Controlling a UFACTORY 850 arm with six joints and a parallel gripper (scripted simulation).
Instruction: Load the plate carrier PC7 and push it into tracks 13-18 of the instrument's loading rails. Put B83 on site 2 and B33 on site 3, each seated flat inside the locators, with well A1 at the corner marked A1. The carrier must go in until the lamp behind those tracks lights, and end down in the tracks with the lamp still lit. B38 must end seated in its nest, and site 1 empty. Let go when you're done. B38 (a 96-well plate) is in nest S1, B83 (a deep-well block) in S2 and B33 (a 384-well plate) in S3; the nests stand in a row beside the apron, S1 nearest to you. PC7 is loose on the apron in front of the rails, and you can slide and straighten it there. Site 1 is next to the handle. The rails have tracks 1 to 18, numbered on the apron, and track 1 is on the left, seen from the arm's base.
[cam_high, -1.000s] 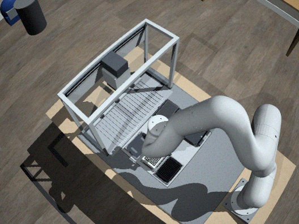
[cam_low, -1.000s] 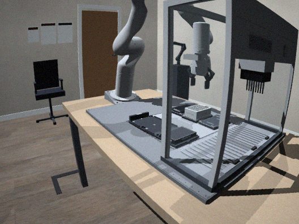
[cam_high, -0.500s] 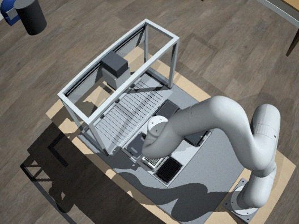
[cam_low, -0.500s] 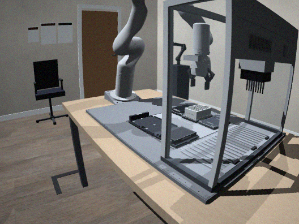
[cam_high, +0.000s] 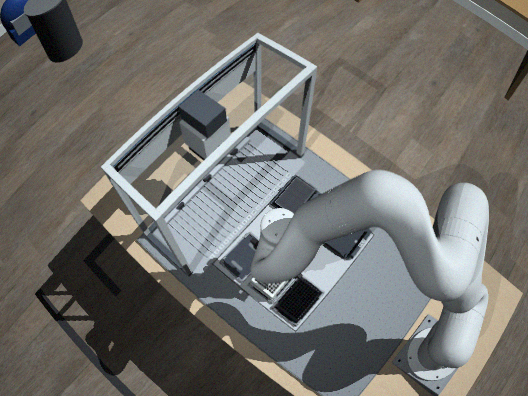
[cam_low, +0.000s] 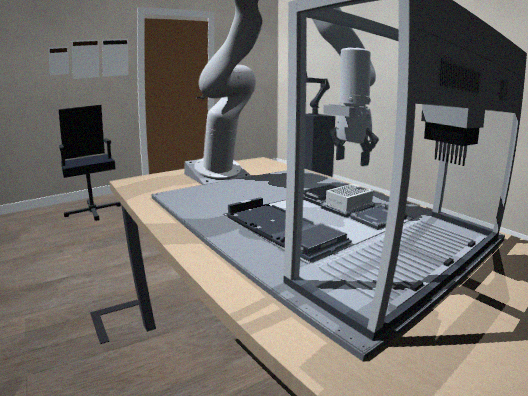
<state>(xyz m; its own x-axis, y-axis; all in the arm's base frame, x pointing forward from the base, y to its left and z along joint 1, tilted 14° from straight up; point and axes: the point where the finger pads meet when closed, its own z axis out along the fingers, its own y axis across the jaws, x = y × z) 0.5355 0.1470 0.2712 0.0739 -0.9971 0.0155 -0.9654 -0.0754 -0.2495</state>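
My gripper (cam_low: 354,151) is open and empty. It hangs well above the white deep-well block B83 (cam_low: 349,197), which sits in the middle nest; in the overhead view my own arm hides the gripper and only part of the block (cam_high: 272,288) shows. The black plate B38 (cam_high: 298,299) sits in the nest nearer my base. The dark plate B33 (cam_high: 240,256) sits in the nest nearer the rails. The carrier PC7 (cam_low: 280,224) lies loose on the apron with its handle (cam_low: 245,205) toward my base. Its rail end (cam_low: 322,237) looks darker and raised.
The instrument's open frame (cam_high: 210,125) stands over the ribbed loading rails (cam_high: 235,200), with a pipetting head (cam_low: 452,135) hanging inside. Frame posts (cam_low: 295,150) stand close to the carrier. My arm arches over the apron and hides the middle of the carrier.
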